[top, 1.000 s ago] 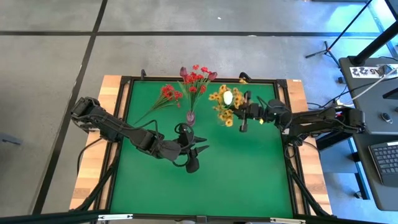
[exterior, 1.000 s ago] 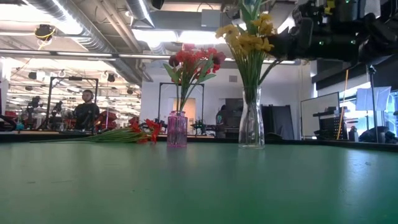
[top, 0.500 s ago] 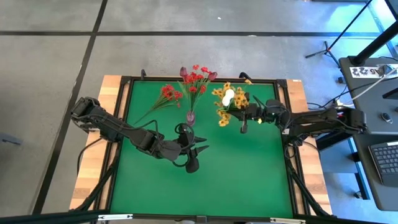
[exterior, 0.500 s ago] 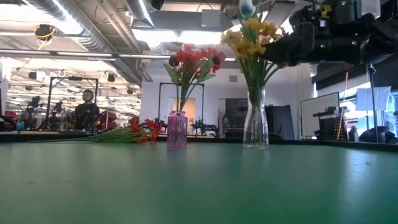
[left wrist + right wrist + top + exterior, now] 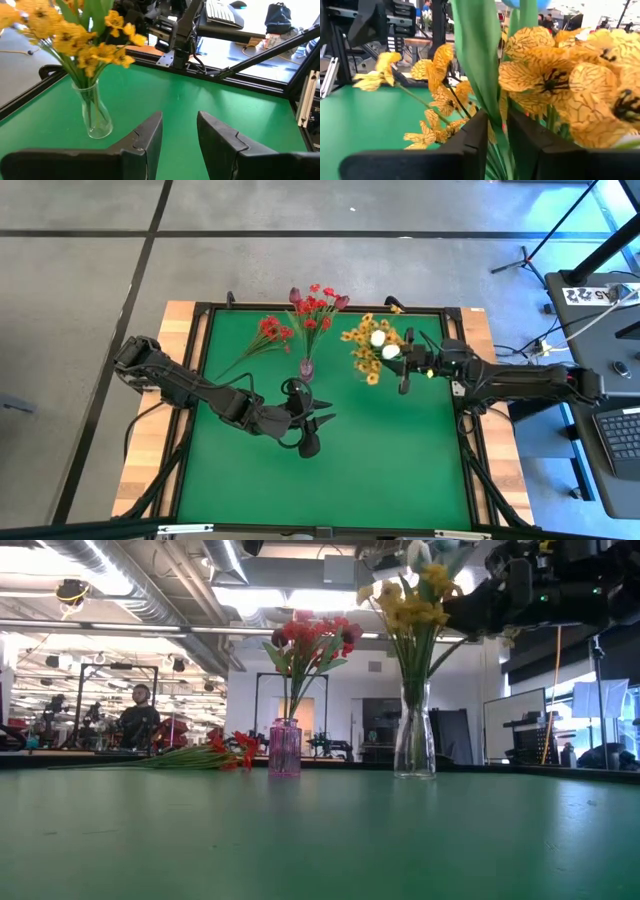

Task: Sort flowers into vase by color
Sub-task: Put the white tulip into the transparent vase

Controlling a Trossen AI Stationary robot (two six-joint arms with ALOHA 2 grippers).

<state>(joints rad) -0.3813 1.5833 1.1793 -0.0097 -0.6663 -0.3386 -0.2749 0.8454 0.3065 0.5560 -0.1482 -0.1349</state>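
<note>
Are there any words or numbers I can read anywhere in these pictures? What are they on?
None can be read for sure.
White tag on the desk beside the table, high view: dark marks that look like numbers, too small and blurred to read.
Clear vase, pink vase and green table: no writing shows.
Room behind, low view: no sign can be read.

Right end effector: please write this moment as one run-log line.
right end effector: at yellow flowers in clear vase | left end effector: open, empty, mid-table
</note>
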